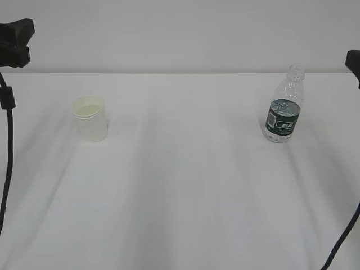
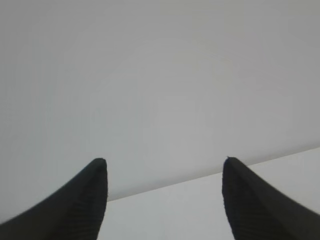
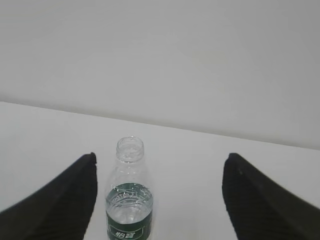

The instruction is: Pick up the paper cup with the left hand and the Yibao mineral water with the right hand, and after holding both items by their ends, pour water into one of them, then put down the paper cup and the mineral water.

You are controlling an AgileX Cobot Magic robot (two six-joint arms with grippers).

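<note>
The white paper cup [image 1: 90, 117] stands upright on the left of the white table. The Yibao mineral water bottle [image 1: 284, 105], clear, uncapped, with a dark green label, stands upright on the right. It also shows in the right wrist view [image 3: 129, 192], partly filled, between the jaws and nearer the left one, not touched. My right gripper [image 3: 159, 159] is open and empty. My left gripper [image 2: 165, 161] is open and empty, facing the wall and the table's far edge; the cup is out of its view. In the exterior view only parts of both arms show at the frame edges.
The white table [image 1: 185, 185] runs back to a plain grey wall. A black cable [image 1: 7, 152] hangs down the left edge and another cable [image 1: 343, 239] at the lower right corner.
</note>
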